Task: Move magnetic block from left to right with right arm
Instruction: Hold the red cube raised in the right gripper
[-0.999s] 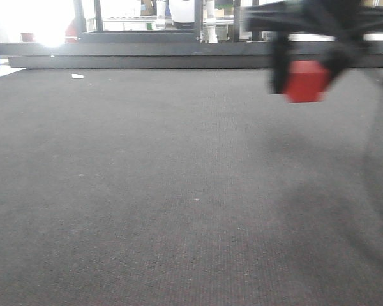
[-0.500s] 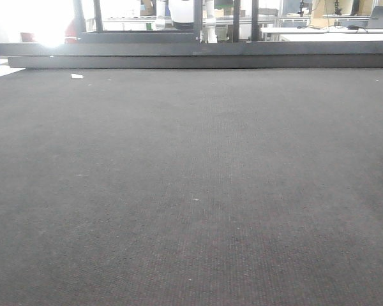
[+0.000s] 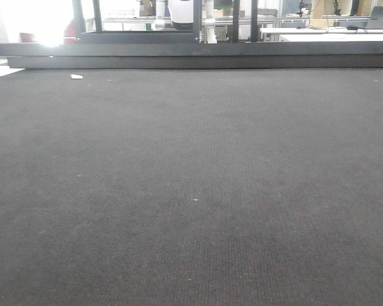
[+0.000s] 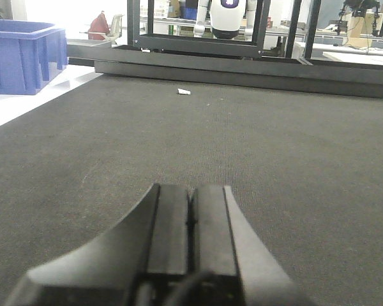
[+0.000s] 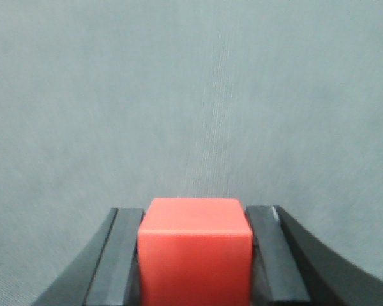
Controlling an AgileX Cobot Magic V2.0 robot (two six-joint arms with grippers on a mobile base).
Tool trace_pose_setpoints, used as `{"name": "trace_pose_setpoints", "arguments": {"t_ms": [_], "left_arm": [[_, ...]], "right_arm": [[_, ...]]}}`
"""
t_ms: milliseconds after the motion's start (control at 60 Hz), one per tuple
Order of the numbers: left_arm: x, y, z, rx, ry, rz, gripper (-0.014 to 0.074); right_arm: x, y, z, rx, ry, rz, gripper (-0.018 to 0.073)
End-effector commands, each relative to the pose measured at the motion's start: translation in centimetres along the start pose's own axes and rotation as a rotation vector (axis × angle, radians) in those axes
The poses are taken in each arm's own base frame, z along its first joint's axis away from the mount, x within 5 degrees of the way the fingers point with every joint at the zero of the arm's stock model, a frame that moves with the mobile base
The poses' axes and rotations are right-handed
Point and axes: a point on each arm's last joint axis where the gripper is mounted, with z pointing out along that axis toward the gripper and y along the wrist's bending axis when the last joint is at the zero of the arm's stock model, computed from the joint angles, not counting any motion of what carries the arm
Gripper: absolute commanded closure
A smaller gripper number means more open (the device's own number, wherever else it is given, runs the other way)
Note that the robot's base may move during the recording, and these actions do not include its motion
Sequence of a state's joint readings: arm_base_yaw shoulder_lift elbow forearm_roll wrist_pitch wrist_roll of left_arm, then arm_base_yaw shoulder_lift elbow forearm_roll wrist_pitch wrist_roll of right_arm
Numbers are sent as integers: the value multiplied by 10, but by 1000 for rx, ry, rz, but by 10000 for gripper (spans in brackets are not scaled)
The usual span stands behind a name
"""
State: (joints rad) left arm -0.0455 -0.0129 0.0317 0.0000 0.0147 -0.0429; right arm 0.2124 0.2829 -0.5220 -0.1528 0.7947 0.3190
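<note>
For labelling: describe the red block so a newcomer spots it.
In the right wrist view, over the grey mat, find the right gripper and its two black fingers at bottom centre. Between them sits the magnetic block: a plain bright-red cube, the only coloured thing there.

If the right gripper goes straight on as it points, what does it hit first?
Only the grey mat lies ahead of the right gripper; the magnetic block in its grip would likely touch first. Depth unclear.

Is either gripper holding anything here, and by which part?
The right gripper clamps the magnetic block by its two opposite side faces. The left gripper is shut, holding nothing.
</note>
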Motion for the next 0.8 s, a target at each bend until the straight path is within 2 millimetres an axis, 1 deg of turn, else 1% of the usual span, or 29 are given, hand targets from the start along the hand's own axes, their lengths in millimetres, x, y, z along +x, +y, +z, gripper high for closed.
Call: {"name": "trace_pose_setpoints", "arguments": {"t_ms": [0,167,316,783], "left_arm": [[-7,0,-1,3,-99,-4,713],[-7,0,-1,3,-99,-4,713],[-7,0,-1,3,-99,-4,713],[-7,0,-1,3,-99,-4,713]], "right_arm": [[-6,-2,-21,-20,-150,-5,396],[1,-6,-46,-36,-263,-2,396],[3,-9,-59,-23,-312,-57,396],[3,-9,-59,-22,-316,-66,396]]}}
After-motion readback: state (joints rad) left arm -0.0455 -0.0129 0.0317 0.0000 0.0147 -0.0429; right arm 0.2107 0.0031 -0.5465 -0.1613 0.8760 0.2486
